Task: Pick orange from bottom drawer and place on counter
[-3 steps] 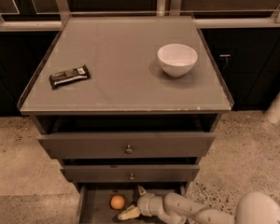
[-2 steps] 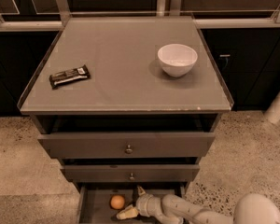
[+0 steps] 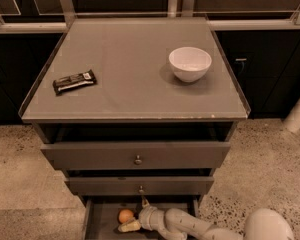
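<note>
The orange [image 3: 125,215] lies on the grey floor of the open bottom drawer [image 3: 102,223], at the bottom of the camera view. My gripper [image 3: 135,215] is inside that drawer, just right of the orange, reaching in from the lower right. It is open: one pale finger [image 3: 128,227] lies below the orange and the other finger [image 3: 144,202] points up behind it, so the orange sits at the mouth of the jaws. The counter [image 3: 125,89] is the glossy grey top above the drawers.
A white bowl [image 3: 190,63] stands on the counter at the right and a dark snack bar [image 3: 74,82] lies at the left. Two wider drawers with knobs [image 3: 138,160] hang slightly open above the bottom one. Speckled floor surrounds the cabinet.
My gripper has slid a little to the left inside the bottom drawer, closer to the orange. The orange has not moved.
</note>
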Robot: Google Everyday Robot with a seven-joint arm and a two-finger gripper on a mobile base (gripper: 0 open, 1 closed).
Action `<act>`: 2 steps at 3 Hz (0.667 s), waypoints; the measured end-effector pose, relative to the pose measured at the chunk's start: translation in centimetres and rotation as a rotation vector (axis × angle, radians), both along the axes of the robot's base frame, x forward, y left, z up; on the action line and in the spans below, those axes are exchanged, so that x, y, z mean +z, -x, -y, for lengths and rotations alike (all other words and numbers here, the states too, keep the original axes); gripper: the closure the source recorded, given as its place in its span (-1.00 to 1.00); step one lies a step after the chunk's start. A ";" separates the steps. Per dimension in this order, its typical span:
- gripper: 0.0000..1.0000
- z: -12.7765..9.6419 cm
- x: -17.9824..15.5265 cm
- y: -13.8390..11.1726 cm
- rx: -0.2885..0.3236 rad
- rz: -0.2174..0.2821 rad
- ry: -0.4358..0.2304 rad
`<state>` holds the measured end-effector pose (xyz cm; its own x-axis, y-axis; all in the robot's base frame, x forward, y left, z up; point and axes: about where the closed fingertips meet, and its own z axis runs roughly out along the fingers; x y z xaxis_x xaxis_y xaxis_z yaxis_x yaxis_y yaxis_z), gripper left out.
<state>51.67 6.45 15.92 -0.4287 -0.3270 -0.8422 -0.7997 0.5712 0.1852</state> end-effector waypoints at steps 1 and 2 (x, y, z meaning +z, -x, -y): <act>-1.00 -1.0 -0.2 -0.5 -0.006 0.036 0.027; -1.00 -1.5 -0.8 -0.4 0.005 0.051 0.069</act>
<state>52.04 8.00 15.11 -0.3835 -0.3876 -0.8382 -0.8102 0.5769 0.1039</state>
